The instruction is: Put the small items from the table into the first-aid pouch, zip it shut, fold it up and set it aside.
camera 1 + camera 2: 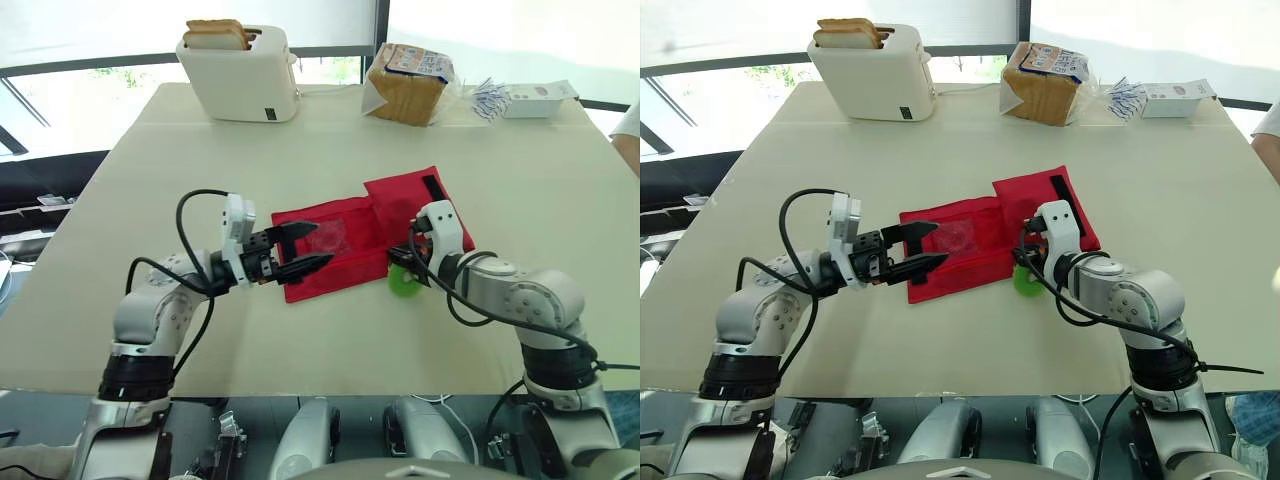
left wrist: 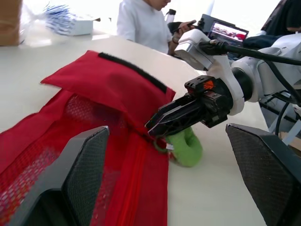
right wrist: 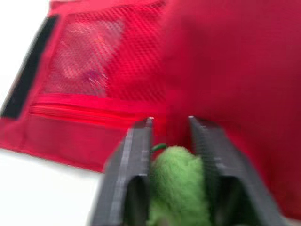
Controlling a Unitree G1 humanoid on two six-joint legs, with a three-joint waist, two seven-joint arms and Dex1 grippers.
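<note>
At the zip edge: right tool [image 3: 170,123] is gripping the green fuzzy item [image 3: 176,183] beside the red pouch [image 1: 330,245].
Left tool [image 1: 322,244]: gaping wide — should be lifting the mouth first.

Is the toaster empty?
No, slices of bread are sticking out of the top of the white toaster at the far end of the table.

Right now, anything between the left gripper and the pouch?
Nothing visible. The left gripper, fingers open, is at the left end of the red pouch. The right gripper and a green fuzzy item sit at its near edge further right, off that path.
</note>
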